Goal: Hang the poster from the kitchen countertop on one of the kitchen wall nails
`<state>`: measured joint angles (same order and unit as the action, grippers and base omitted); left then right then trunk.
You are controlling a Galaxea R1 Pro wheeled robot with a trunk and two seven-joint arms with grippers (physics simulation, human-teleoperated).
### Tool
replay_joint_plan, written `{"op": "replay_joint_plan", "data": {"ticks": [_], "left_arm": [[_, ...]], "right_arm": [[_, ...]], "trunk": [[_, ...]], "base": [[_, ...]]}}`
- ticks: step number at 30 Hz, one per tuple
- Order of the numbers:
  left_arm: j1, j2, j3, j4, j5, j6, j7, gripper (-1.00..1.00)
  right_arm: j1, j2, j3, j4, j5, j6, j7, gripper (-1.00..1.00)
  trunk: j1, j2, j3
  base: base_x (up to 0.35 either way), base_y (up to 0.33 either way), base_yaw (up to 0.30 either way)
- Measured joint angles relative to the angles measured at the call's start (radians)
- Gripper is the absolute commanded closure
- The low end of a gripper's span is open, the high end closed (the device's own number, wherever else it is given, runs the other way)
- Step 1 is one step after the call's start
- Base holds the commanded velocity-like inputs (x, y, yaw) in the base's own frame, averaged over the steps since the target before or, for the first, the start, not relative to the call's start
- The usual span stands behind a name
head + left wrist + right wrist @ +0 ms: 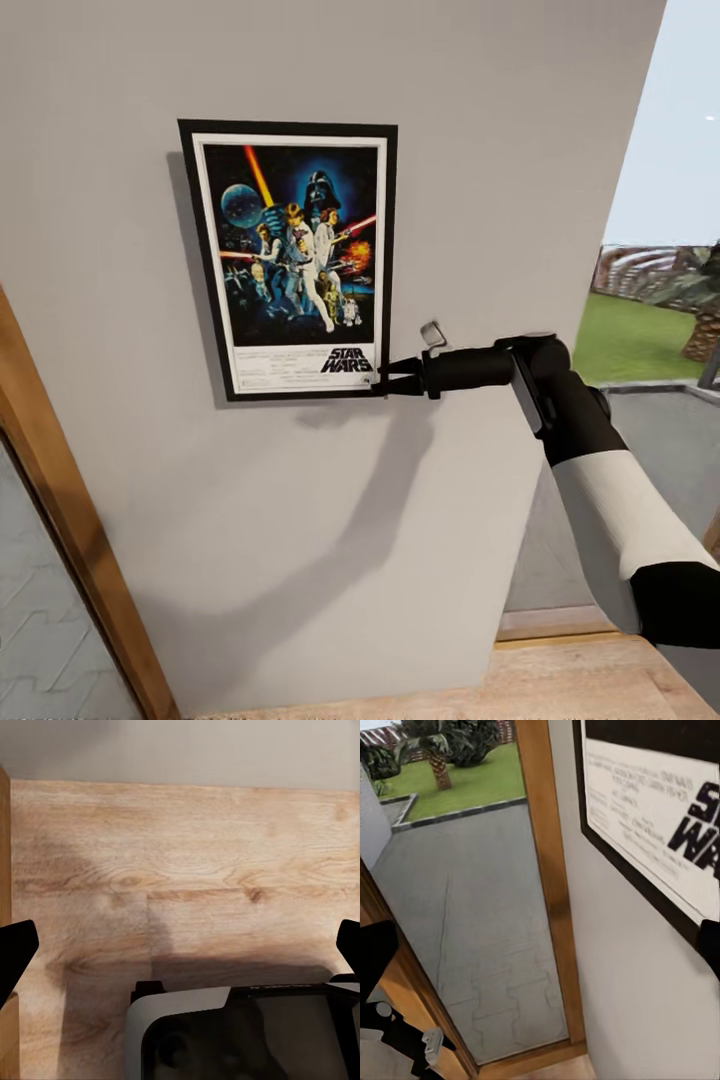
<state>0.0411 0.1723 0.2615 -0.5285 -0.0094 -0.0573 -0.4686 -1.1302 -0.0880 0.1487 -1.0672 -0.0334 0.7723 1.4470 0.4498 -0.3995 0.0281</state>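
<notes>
**Poster flat on the wall, right arm at its corner**

The poster [290, 260] hangs upright on the grey wall [480, 120]. The right gripper [384, 377] reaches in level from 3 o'clock (elbow bent), fingers spread at the frame's 5 o'clock corner; left gripper [180, 945] open above wooden floor [187, 847]

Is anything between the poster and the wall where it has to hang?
Nothing visible. The poster lies flat against the grey wall, with the right gripper at its lower right corner. No nail can be seen; it may be hidden behind the frame.
</notes>
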Motion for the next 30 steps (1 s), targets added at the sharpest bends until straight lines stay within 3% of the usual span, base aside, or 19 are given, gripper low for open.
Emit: {"op": "replay_joint_plan", "data": {"ticks": [5,11,12,17,18,19,20,21,22,23,24,25,26,30], "left_arm": [[0.000,0.000,0.000,0.000,0.000,0.000,0.000,-1.00],[0.000,0.000,0.000,0.000,0.000,0.000,0.000,-1.00],[0.000,0.000,0.000,0.000,0.000,0.000,0.000,-1.00],[0.000,0.000,0.000,0.000,0.000,0.000,0.000,-1.00],[0.000,0.000,0.000,0.000,0.000,0.000,0.000,-1.00],[0.000,0.000,0.001,0.000,0.000,0.000,0.000,-1.00],[0.000,0.000,0.001,0.001,0.001,0.000,0.000,-1.00],[0.000,0.000,0.007,0.001,0.002,0.000,0.001,-1.00],[0.000,0.000,0.008,0.001,0.002,0.000,0.001,-1.00],[0.000,0.000,0.009,0.001,0.003,0.000,0.001,-1.00],[0.000,0.000,0.009,0.001,0.002,0.000,0.001,-1.00],[0.000,-0.001,0.007,0.001,0.002,0.001,0.003,-1.00],[0.000,-0.001,0.008,0.002,0.001,0.001,0.007,-1.00],[0.000,-0.002,0.003,0.023,0.001,0.001,0.033,-1.00]], "right_arm": [[0.026,-0.001,0.000,-0.008,0.000,-0.003,0.003,-1.00],[0.107,-0.003,-0.001,-0.099,0.002,-0.005,0.003,-1.00],[0.148,-0.003,-0.001,-0.141,0.003,-0.005,0.004,-1.00],[0.220,-0.007,-0.002,-0.177,0.004,-0.006,0.006,-1.00],[0.311,-0.012,-0.005,-0.190,0.005,-0.090,0.006,-1.00],[0.462,-0.013,-0.005,-0.190,0.006,-0.134,0.004,-1.00],[0.628,-0.014,-0.042,-0.178,0.008,-0.252,0.000,-1.00],[0.806,-0.015,-0.131,-0.072,0.010,-0.445,-0.002,-1.00],[0.954,-0.016,-0.157,0.030,0.010,-0.513,-0.003,-1.00],[1.002,-0.018,-0.169,0.044,0.010,-0.549,-0.004,-1.00],[0.939,-0.023,-0.183,0.086,0.011,-0.586,-0.004,-1.00],[0.923,-0.053,-0.232,0.236,0.010,-0.723,-0.006,-1.00],[0.962,-0.069,-0.251,0.421,0.009,-0.775,-0.008,-1.00],[0.972,-0.100,-0.274,0.616,0.006,-0.858,-0.046,-1.00]], "trunk": [[0.000,0.000,0.000],[0.000,0.000,0.000],[0.000,0.000,0.000],[0.000,0.000,0.000],[0.000,0.000,0.000],[0.000,0.000,0.000],[0.000,0.000,0.000],[0.000,0.000,0.000],[0.000,0.000,0.000],[0.000,0.000,0.000],[0.000,0.000,0.000],[0.000,0.000,0.000],[0.000,0.000,0.000],[0.000,0.000,0.000]], "base": [[-0.017,0.000,0.000],[-0.004,0.000,0.000],[-0.001,0.000,0.000],[0.000,0.000,0.000],[0.000,0.000,0.000],[0.000,0.000,0.000],[0.000,0.000,0.000],[0.000,0.000,0.000],[0.000,0.000,0.000],[0.000,0.000,0.000],[0.000,0.000,0.000],[0.000,0.000,0.000],[0.000,0.000,0.000],[0.000,0.000,0.000]]}}
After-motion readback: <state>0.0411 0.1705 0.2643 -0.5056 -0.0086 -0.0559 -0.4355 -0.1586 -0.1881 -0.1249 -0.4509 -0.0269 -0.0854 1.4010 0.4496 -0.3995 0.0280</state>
